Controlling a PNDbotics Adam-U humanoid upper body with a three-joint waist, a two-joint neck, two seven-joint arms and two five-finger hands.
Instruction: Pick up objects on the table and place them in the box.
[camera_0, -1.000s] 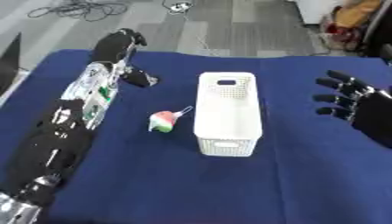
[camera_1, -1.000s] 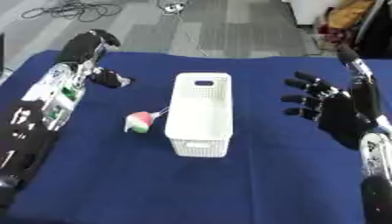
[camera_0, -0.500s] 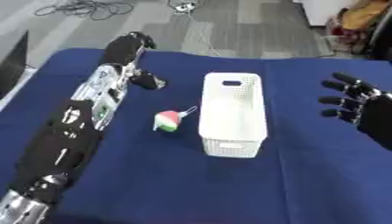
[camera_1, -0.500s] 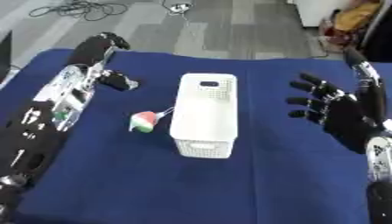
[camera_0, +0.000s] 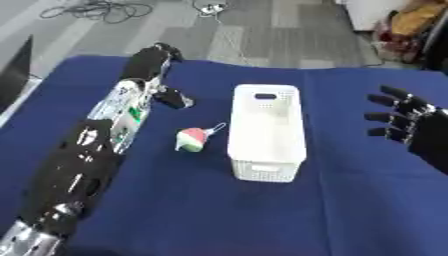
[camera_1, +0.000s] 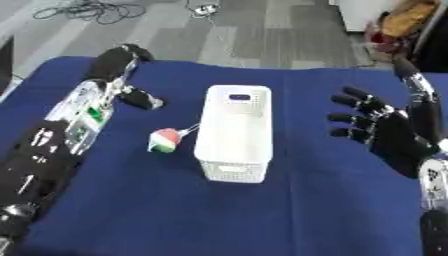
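A small round toy (camera_0: 191, 139), red, green and white with a white loop, lies on the blue table just left of the white slotted box (camera_0: 267, 170). The box stands mid-table, long side running away from me, and nothing shows inside it. My left hand (camera_0: 150, 62) hovers beyond the toy at the far left, back up, fingers relaxed toward the far edge and thumb (camera_0: 176, 98) sticking out to the right. It holds nothing. My right hand (camera_1: 389, 135) hovers right of the box, palm showing, fingers spread, also holding nothing.
The blue cloth (camera_0: 219, 215) covers the whole table. Beyond its far edge is grey floor with cables (camera_0: 96, 9). A dark panel (camera_0: 13, 70) stands at the far left, and a yellow and red bundle (camera_0: 411, 20) lies at the far right.
The whole picture has shifted slightly, so the camera moved. The toy, the box and both hands keep about the same places.
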